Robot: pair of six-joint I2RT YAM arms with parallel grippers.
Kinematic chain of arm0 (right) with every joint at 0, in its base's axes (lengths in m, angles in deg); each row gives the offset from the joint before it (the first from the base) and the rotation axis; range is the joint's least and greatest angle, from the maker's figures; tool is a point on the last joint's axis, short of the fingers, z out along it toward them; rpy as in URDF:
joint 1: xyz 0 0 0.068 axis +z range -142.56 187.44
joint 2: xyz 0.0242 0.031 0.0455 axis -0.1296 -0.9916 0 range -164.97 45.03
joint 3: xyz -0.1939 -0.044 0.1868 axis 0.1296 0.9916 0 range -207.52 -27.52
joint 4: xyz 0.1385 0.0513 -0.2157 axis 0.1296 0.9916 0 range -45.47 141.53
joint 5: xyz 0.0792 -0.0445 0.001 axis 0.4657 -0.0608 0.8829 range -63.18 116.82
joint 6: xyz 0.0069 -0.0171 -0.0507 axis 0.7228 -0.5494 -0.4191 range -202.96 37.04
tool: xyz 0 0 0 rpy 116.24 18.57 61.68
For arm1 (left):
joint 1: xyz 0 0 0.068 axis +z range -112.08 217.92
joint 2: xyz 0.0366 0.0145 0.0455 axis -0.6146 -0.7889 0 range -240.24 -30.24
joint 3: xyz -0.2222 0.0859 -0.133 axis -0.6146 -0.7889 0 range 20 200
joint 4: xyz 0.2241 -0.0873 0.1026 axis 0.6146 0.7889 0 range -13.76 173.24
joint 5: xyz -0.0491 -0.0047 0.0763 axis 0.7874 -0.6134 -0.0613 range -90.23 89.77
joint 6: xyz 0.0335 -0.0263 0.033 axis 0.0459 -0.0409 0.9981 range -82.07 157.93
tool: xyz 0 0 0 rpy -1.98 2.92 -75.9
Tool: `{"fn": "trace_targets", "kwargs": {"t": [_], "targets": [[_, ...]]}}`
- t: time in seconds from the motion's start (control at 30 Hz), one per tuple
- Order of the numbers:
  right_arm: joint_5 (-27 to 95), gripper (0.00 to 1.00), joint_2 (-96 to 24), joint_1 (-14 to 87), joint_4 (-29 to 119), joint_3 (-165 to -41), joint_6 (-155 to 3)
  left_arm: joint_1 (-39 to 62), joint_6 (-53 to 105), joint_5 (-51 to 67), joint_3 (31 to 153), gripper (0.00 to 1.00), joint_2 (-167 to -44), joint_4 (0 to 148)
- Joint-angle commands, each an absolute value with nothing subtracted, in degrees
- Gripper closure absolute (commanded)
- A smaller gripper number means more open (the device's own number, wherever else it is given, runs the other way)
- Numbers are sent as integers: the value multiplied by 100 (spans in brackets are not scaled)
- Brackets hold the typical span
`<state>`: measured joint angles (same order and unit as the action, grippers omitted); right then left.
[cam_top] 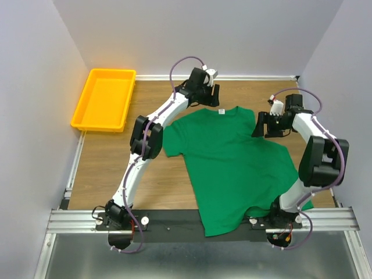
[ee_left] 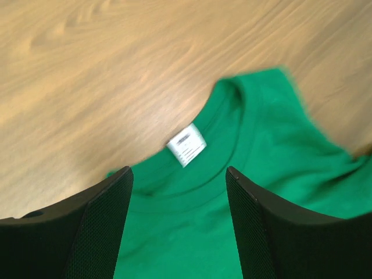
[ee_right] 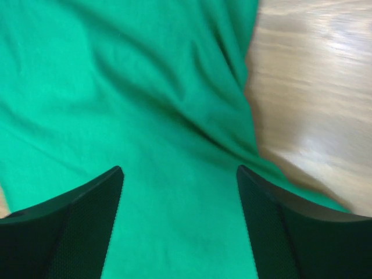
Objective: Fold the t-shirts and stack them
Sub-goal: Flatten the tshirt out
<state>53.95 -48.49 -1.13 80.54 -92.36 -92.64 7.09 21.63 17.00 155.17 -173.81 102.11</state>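
A green t-shirt lies spread flat on the wooden table, its collar toward the back and its hem hanging over the near rail. The white neck label shows at the collar. My left gripper hovers open over the collar area, nothing between its fingers. My right gripper stands open above the shirt's right sleeve, with only green cloth below the gap. In the right wrist view the sleeve edge meets bare wood on the right.
A yellow plastic tray sits at the back left corner. Grey walls close in the table on three sides. A metal rail runs along the near edge with both arm bases on it.
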Motion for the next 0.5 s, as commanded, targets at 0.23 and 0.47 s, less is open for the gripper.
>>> {"fn": "trace_targets", "kwargs": {"t": [0.23, 0.47], "targets": [[6109, 27, -6431, -117, 7591, -10486, -8367, 795, 2580, 398, 14463, 27, -17332, 10989], [6074, 27, -5923, -117, 7574, -10241, -8498, 847, 2379, 75, 13656, 100, -16851, 11174]]}}
